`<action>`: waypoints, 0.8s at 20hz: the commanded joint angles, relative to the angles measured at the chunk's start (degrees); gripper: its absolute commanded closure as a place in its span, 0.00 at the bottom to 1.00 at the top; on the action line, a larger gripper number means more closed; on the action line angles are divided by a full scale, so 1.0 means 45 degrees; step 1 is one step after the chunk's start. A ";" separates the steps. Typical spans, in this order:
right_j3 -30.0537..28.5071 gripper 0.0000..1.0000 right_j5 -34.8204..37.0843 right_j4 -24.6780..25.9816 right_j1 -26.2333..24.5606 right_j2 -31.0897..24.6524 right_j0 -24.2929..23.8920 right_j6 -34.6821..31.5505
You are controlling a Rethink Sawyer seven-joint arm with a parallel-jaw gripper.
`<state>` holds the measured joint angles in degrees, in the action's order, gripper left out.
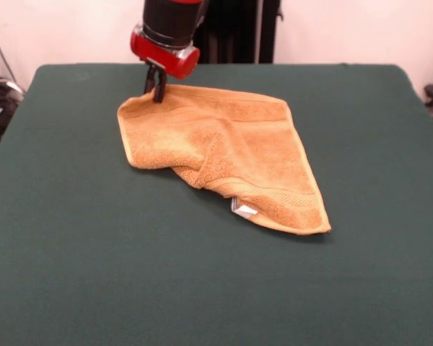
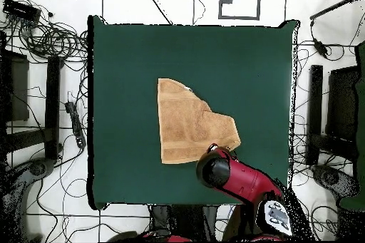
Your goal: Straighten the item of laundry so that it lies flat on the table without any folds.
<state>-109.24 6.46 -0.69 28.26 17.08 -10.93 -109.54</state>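
1. A large table (image 1: 72, 274) covered in plain dark green cloth is shown; it fills most of the front view and is seen as a green rectangle in the overhead view.
2. An orange-yellow terry towel (image 1: 238, 148) is laid on the table, somewhat toward the robot's side of the middle. It is far smaller than the table, with green cloth exposed on every side.
3. The towel is not spread flat – part of it is folded over onto itself, so an irregular outline is formed. In the front view, a long straight edge with a woven band is seen running from the far left corner to the far right corner.
4. A raised, rumpled fold is seen along the towel's near left side in the front view.
5. A small white tag (image 1: 242, 208) is visible at the towel's near edge, peeking out from beneath the folded layer.
6. The red and black arm (image 2: 239, 176) is brought down from above, and its dark gripper (image 1: 155, 92) is set at the towel's far left corner in the front view.
7. The gripper tips are seen close together at the towel's corner – cloth is pinched between them.
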 commanded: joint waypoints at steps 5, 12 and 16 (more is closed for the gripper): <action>-0.0514 1.00 0.0214 0.0193 -0.0564 -0.1194 0.0370 -0.1634; -0.0485 1.00 0.0156 0.0243 -0.0594 -0.1166 0.0414 -0.1597; -0.0484 1.00 0.0165 0.0246 -0.0587 -0.1216 0.0340 -0.1575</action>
<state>-109.24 6.46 -0.69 28.26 17.09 -10.74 -109.54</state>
